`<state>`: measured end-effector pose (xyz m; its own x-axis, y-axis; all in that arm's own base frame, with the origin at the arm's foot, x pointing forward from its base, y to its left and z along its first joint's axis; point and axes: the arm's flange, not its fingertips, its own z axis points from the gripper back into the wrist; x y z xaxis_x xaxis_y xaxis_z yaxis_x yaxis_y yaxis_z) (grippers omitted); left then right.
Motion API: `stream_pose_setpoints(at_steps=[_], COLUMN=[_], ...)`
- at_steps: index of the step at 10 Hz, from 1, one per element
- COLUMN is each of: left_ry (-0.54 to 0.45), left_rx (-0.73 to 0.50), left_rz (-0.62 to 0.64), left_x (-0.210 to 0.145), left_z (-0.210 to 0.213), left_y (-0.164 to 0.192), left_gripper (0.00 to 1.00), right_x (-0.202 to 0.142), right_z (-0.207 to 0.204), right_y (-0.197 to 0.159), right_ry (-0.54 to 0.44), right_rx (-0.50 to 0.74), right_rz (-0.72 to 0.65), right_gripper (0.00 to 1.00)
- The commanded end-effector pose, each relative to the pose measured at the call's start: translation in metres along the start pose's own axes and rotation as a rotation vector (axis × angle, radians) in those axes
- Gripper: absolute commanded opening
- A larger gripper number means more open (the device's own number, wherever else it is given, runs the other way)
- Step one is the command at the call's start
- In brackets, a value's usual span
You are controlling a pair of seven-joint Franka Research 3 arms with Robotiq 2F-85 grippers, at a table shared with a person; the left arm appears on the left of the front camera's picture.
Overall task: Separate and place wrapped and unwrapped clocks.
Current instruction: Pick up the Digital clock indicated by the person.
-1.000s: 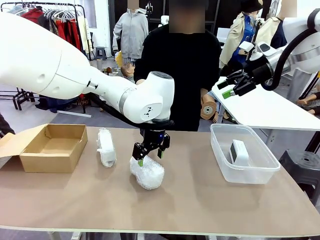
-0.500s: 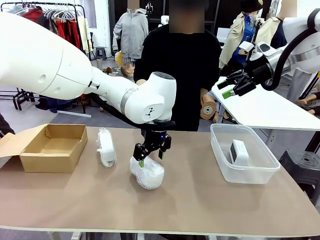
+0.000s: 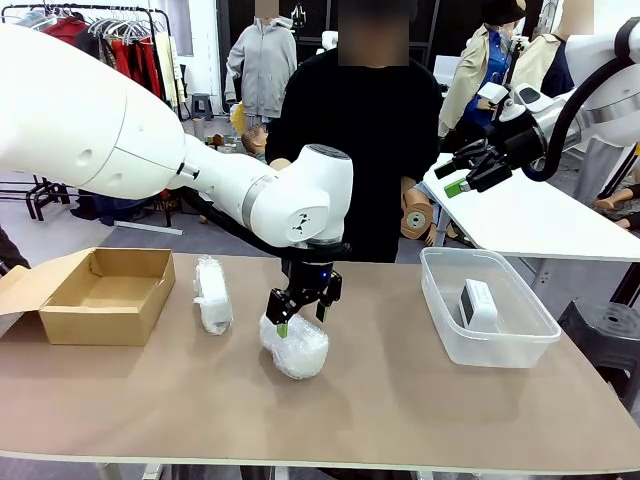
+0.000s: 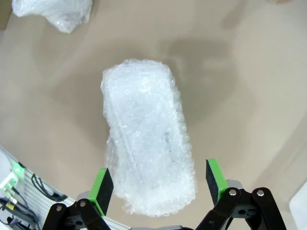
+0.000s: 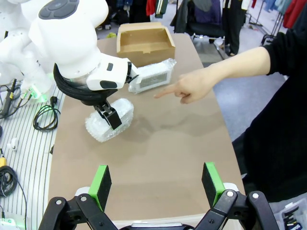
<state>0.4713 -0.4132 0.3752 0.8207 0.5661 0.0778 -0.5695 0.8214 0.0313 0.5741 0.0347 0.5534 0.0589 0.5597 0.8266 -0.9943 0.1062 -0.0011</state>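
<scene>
Fat bubble-wrap bundle (image 3: 294, 348) lies mid-table. The left gripper (image 3: 301, 320) is directly over it, jaws spread wide astride one end, not clamped. Slim wrapped roll (image 3: 212, 293) lies near cardboard box (image 3: 100, 300). Bare white clock (image 3: 479, 303) stands in clear tub (image 3: 500, 350), rt side. Right gripper (image 3: 452, 180) held high, jaws apart, empty. Person's hand (image 5: 184, 88) points toward the bundles.

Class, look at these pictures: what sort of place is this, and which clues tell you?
Probably a robotics lab or testing room: a white robot arm works at a table, cables lie beside its base, and a clothes rack stands behind.
</scene>
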Motion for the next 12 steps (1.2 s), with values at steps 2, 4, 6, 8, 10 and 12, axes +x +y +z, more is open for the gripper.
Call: stream_pose_setpoints(at_steps=[2, 4, 6, 8, 10, 12], left_ry=[0.011, -0.018, -0.01, -0.012, -0.003, 0.01], left_rx=[0.029, 0.062, 0.054, 0.066, 0.077, 0.092], left_rz=[0.086, 0.124, 0.131, 0.142, 0.153, 0.165], left_x=[-0.006, -0.006, -0.004, 0.001, 0.005, 0.011], left_z=[0.002, -0.008, -0.016, -0.022, -0.029, -0.037], left_y=[0.003, 0.001, -0.002, -0.003, -0.003, -0.002], left_gripper=[1.0, 1.0, 1.0, 1.0, 1.0, 1.0], right_x=[0.001, 0.001, 0.001, 0.001, 0.001, 0.001], right_z=[0.001, 0.001, 0.001, 0.001, 0.001, 0.001], right_y=[0.0, 0.0, 0.0, 0.0, 0.0, 0.0], right_ry=[-0.001, -0.001, -0.001, -0.001, -0.001, -0.001], right_rx=[-0.005, -0.005, -0.005, -0.005, -0.005, -0.005], right_rz=[0.002, 0.002, 0.002, 0.002, 0.002, 0.002], right_gripper=[1.0, 1.0, 1.0, 1.0, 1.0, 1.0])
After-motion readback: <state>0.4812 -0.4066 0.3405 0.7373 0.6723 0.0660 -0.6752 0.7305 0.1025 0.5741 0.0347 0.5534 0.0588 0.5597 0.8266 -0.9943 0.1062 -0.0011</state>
